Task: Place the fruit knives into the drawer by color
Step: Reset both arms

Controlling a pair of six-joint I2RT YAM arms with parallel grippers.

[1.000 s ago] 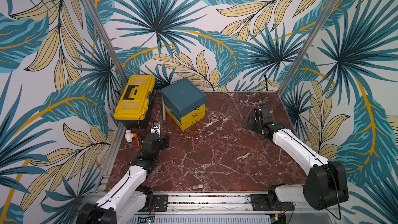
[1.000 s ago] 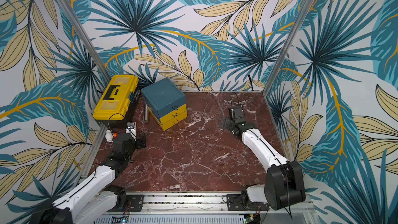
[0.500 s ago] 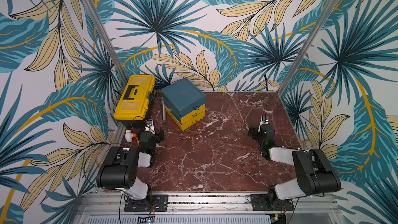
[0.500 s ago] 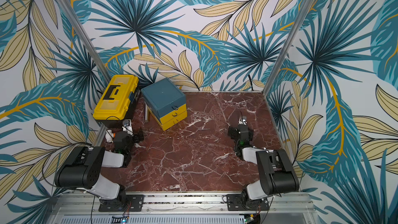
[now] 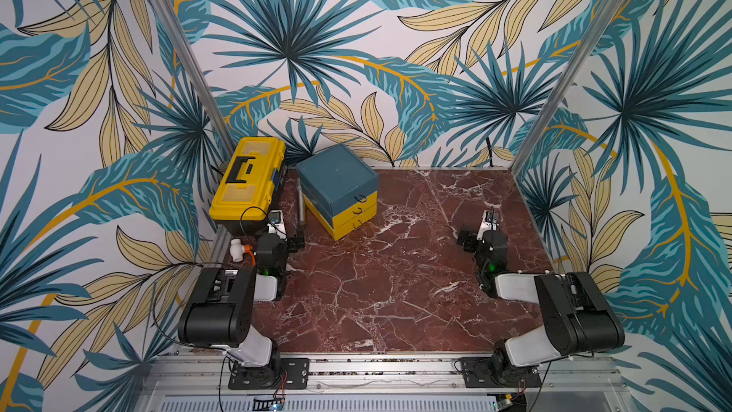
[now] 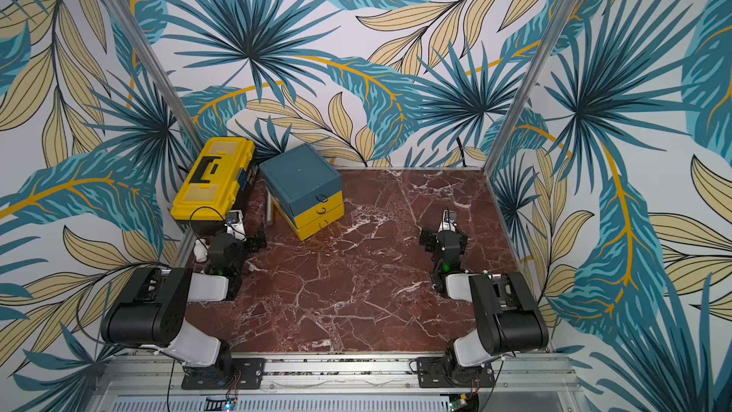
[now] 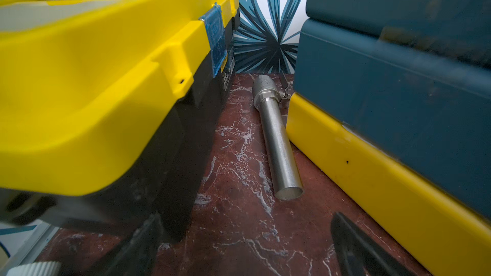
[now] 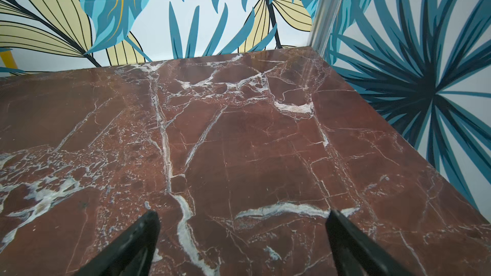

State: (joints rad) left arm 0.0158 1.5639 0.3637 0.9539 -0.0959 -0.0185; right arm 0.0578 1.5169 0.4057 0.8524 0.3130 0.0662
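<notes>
Drawer [image 5: 336, 186] at back left of table [image 5: 396, 271], fronts flush. Left gripper [image 7: 244, 225] spread wide, empty, just beside drawer's side; grey cylinder [image 7: 279, 139] ahead of fingers [image 7: 143, 237]. Right gripper [image 8: 243, 221] wide, empty, well apart from drawer.

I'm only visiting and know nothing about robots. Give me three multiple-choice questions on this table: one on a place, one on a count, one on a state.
1. The metal cylinder lies: A) between the yellow toolbox and the drawer chest; B) on the toolbox lid; C) mid-table.
2. Yellow drawer fronts on the chest: A) one; B) two; C) three.
3. The drawers are: A) all shut; B) top one pulled out; C) bottom one pulled out.
Answers: 1 A, the left wrist view shows it in that gap; 2 B, two yellow sit under one teal front; 3 A, all fronts sit flush.
</notes>
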